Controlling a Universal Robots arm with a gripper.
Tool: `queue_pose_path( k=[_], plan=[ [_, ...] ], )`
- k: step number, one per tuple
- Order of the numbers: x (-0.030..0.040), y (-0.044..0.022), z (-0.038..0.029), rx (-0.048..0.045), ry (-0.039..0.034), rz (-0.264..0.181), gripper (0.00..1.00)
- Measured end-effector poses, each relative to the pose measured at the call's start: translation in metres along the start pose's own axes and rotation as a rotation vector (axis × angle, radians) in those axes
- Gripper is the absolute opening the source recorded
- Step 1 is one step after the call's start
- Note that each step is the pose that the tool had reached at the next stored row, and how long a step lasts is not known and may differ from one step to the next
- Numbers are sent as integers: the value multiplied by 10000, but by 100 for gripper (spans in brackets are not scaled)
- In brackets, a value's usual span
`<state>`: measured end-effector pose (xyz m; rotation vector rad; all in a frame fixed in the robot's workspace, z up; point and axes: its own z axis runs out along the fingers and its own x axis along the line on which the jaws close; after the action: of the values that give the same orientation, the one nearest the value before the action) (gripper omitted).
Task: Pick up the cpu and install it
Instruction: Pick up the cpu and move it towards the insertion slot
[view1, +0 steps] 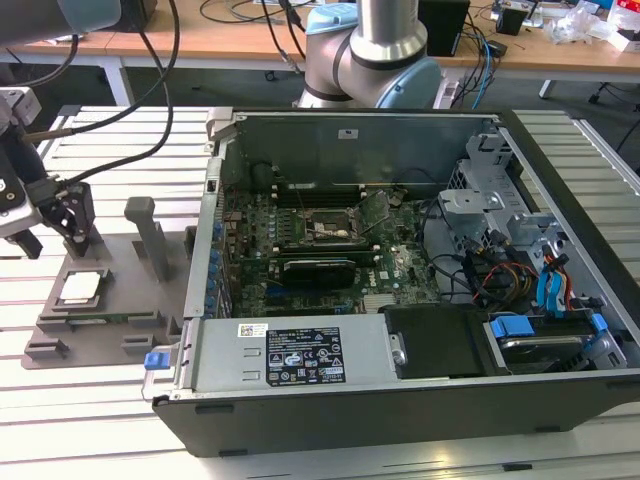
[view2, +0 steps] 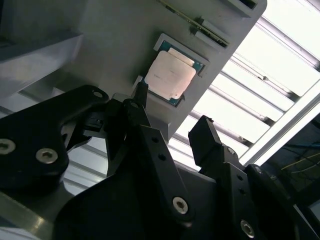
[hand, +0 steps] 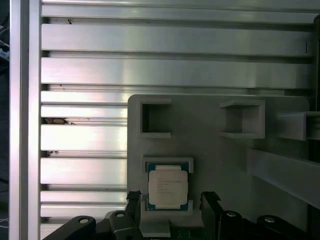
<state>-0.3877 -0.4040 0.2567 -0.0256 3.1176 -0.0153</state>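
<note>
Grey tray (view1: 112, 268) on slatted table (view1: 60, 400): 1 cpu (view1: 80, 288), flat in square recess, metal top up. Gripper (view1: 52, 238) hovering over tray nr cpu, pointing down; jaws part open, nothing held; in both wrist views fingers (hand: 134, 200) flank cpu, no contact. Exterior view adds open PC case (view1: 400, 400) at its right, w/ dark socket (view1: 322, 228) on motherboard, case right beside tray.
</note>
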Motion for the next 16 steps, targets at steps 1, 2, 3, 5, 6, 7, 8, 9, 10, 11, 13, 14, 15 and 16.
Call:
queue_pose_path(
  k=[1,2,3,5,6,7,8,9,10,11,13,14,15,16],
  plan=[
    [0,0,10,0,0,0,60],
    [1,0,24,0,0,0,60],
    [1,0,31,-1,0,0,60],
    [1,1,47,0,-1,0,60],
    [1,1,63,-1,-1,0,60],
    [2,1,73,0,0,1,60],
    [2,-7,90,0,1,0,60],
    [2,-15,99,-1,-1,-1,60],
    [3,-44,109,-26,-1,1,60],
    [4,-68,118,-56,-2,1,60],
    [1,-80,142,-60,-1,3,60],
    [-1,-81,148,-60,-1,3,60],
    [-7,-83,159,-59,0,2,60],
    [-14,-84,167,-59,-1,2,60]
  ],
)
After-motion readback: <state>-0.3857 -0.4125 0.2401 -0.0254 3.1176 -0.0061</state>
